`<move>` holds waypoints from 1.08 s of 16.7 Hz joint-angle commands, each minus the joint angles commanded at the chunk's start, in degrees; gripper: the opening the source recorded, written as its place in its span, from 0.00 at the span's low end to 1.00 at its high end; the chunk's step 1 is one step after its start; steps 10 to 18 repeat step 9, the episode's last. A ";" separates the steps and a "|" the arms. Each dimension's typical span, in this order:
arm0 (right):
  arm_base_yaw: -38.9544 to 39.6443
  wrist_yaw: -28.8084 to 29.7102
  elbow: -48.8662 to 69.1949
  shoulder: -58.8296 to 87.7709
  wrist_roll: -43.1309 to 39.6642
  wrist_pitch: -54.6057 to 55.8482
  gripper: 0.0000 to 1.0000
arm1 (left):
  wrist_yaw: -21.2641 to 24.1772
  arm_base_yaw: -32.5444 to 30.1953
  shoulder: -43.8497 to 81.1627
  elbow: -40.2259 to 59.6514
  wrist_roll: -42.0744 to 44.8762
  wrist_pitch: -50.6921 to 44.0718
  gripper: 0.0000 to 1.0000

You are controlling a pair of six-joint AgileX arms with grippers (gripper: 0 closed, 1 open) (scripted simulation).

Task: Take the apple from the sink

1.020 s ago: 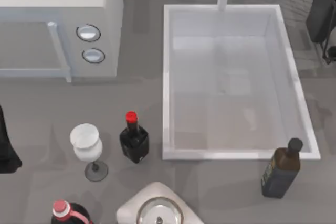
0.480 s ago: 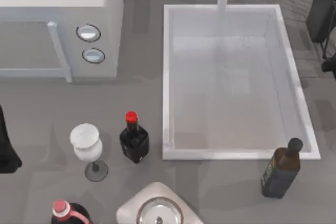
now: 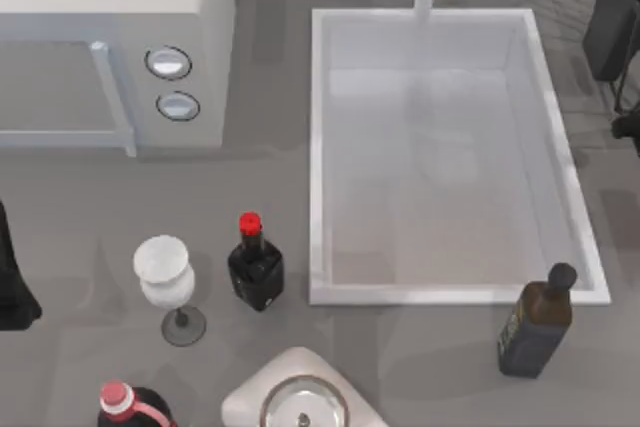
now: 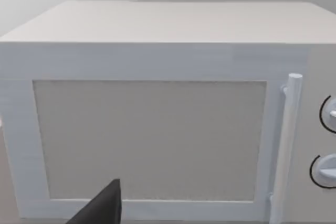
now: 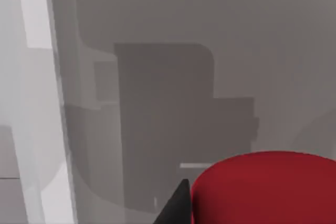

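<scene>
In the right wrist view the bright-red apple (image 5: 262,187) sits close up in my right gripper, a dark finger (image 5: 177,205) against its side, above grey counter beside the sink's white wall (image 5: 37,87). From above, the right gripper (image 3: 628,127) is at the table's right edge, just outside the sink's right rim (image 3: 570,177). The sink's pale bottom is bare. My left gripper (image 3: 14,292) is parked at the left edge, facing the microwave.
A white microwave (image 3: 110,47) with two knobs stands back left. In front of the sink stand a wine glass (image 3: 165,282), a red-capped dark bottle (image 3: 254,267), a brown bottle (image 3: 537,322), a round white lidded thing (image 3: 303,397) and another bottle (image 3: 125,405).
The right gripper at the table's right edge has shifted a little toward the front. The faint shadow on the sink bottom has changed. The left arm has stayed still.
</scene>
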 joint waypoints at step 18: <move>0.00 0.00 0.00 0.00 0.00 0.00 1.00 | 0.00 0.00 0.00 0.00 0.00 0.00 1.00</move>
